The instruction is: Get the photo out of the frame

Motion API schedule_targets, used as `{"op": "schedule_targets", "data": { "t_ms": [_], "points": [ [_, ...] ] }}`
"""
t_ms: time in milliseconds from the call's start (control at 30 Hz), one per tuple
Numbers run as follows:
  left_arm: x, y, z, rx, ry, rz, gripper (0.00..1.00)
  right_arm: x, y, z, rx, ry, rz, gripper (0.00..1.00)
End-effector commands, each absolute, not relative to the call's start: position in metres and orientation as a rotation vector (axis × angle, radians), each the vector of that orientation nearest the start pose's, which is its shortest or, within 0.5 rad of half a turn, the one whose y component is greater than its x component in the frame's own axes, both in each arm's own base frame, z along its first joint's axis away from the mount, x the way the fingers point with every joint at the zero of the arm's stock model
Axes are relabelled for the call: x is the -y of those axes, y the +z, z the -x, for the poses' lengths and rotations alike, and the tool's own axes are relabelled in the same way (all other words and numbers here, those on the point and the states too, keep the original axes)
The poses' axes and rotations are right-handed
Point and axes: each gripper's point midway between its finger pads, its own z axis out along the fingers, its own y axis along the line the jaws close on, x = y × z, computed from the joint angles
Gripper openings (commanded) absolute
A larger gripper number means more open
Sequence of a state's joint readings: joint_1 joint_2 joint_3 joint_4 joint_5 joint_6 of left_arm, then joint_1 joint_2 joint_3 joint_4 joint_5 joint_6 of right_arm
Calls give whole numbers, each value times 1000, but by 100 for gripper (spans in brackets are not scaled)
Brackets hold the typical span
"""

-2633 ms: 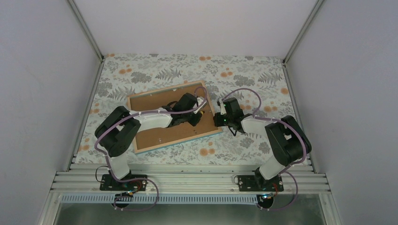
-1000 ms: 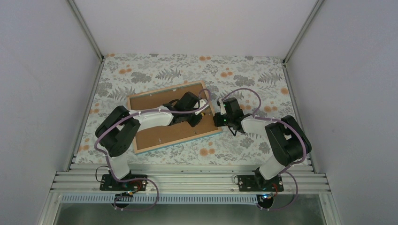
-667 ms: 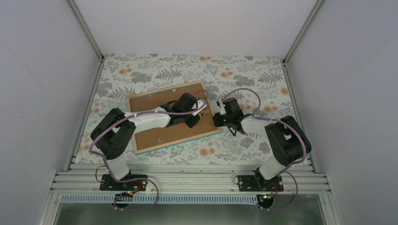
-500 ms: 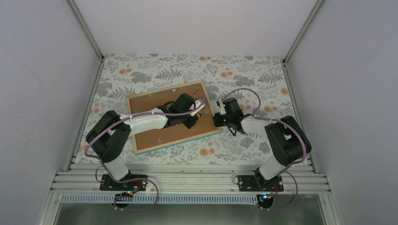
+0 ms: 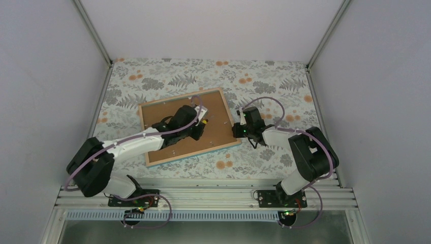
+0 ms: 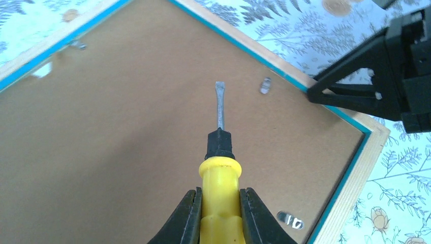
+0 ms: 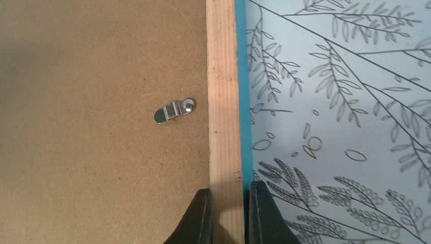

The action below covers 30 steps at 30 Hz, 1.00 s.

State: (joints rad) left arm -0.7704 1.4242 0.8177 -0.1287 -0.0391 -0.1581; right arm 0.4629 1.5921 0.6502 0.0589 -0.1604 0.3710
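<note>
Surface: fern-print tablecloth (image 5: 167, 76) beneath us.
Left gripper (image 6: 219, 194): we clamp yellow-handled screwdriver (image 6: 219, 175); silver clip (image 6: 265, 85) ahead-right.
Right gripper (image 7: 228, 195): we pinch turquoise-edged wooden frame (image 7: 222, 101).

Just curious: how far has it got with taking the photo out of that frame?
Done: the frame lies face down. In hand: the right gripper clamps its wooden rim, the left gripper holds a screwdriver over the backing board. Left: metal clips still sit on the board, so it and the unseen photo must come out.

Table (image 5: 167, 71) beyond frame (image 5: 180, 97): open | backing board (image 5: 218, 114): left gripper (image 6: 218, 203) with screwdriver (image 6: 219, 168) hangs over middle | frame's right edge: right gripper (image 7: 227, 201) clamped on, blocks it
</note>
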Motion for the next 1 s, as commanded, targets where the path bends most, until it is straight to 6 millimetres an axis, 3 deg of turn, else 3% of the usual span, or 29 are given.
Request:
{"op": "schedule_targets", "data": {
  "t_ms": [0, 267, 433, 567, 833, 967],
  "points": [
    [252, 136, -297, -2213, -426, -487, 2, -169, 23, -320, -2539, 528, 15, 4],
    [225, 149, -287, -2173, -440, -321, 2, -140, 30, -320, -2510, 447, -168, 4],
    [217, 171, -279, -2099, -509, -262, 2, -120, 34, -316, -2481, 410, -297, 4],
    [211, 176, -276, -2094, -507, -233, 2, -105, 34, -306, -2467, 390, -425, 4],
    [202, 183, -268, -2070, -538, -193, 2, -97, 36, -282, -2459, 412, -480, 4],
    [202, 183, -267, -2071, -544, -185, 2, -103, 31, -273, -2506, 439, -423, 11]
  ]
}}
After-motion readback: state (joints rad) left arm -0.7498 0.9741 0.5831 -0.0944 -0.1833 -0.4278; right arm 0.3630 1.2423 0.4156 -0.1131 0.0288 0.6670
